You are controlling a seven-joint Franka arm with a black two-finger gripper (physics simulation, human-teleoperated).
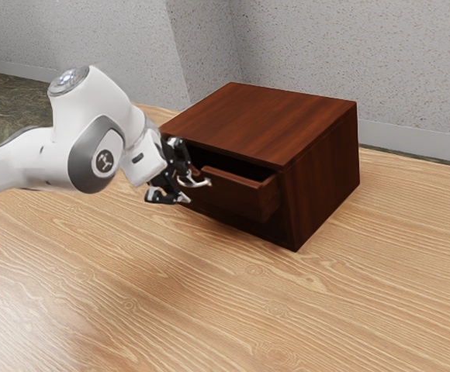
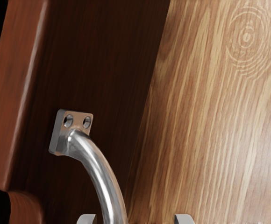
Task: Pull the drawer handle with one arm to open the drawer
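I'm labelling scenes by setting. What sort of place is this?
Likely a bare simulated test room: a lone wooden drawer cabinet on a wide wood-grain surface, plain speckled grey walls behind.

The exterior view looks down from beside the arm (image 1: 93,155), well back, on the whole cabinet (image 1: 271,132) and table (image 1: 209,310). The wrist view faces the drawer front (image 2: 103,70) and handle (image 2: 98,172) closely; both views share those.

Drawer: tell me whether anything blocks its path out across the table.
Nothing visible does. The drawer is partly out, the gripper is at its handle, and the table in front of it lies bare.
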